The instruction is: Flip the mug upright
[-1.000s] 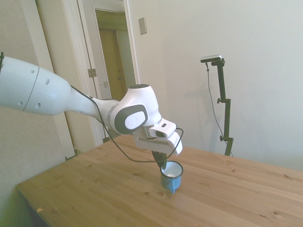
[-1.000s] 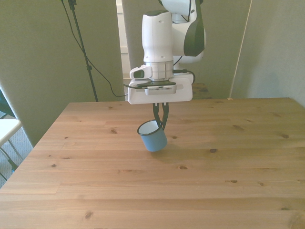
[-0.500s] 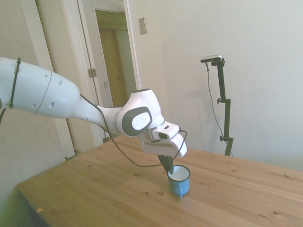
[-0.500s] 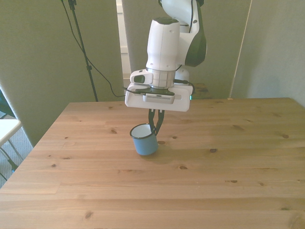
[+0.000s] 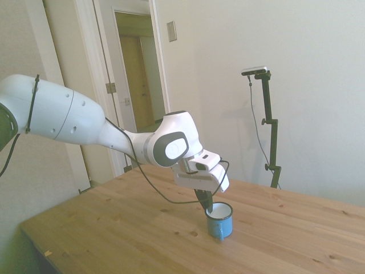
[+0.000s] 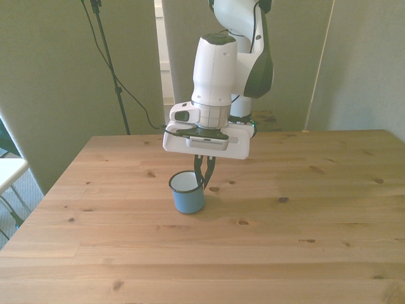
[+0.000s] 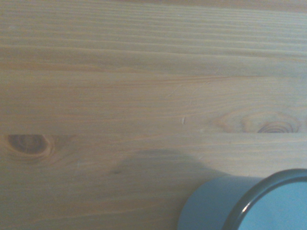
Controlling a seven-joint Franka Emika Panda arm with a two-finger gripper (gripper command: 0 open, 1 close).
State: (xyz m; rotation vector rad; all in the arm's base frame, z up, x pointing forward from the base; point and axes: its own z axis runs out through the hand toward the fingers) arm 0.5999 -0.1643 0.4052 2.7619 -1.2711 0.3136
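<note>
**Mug standing, rim still pinched — time for a clean let-go**

Your mug (image 6: 188,193) is mouth-up on the table (image 6: 304,228), a little toward the front view's left of centre, and from both the front and side views it looks level with its base on the wood. The gripper (image 6: 203,179) comes down at the rim's 3 o'clock side in the front view, fingers drawn close together on the mug's wall, one apparently inside the blue cup and one outside. So you are holding it by the lip.

The wrist view shows only a slice of dark rim and teal wall (image 7: 211,206) against bare pine, with a knot off to one side; the handle isn't visible there.

The flip itself looks done, so the job now is release. Check that the base is fully seated before you part the fingers. Open slowly and evenly so neither pad drags the thin wall sideways. Then lift straight up toward 12 o'clock, clear of the rim, before you swing away. A light enamel cup will likely tip if an inner finger catches the lip.
</note>
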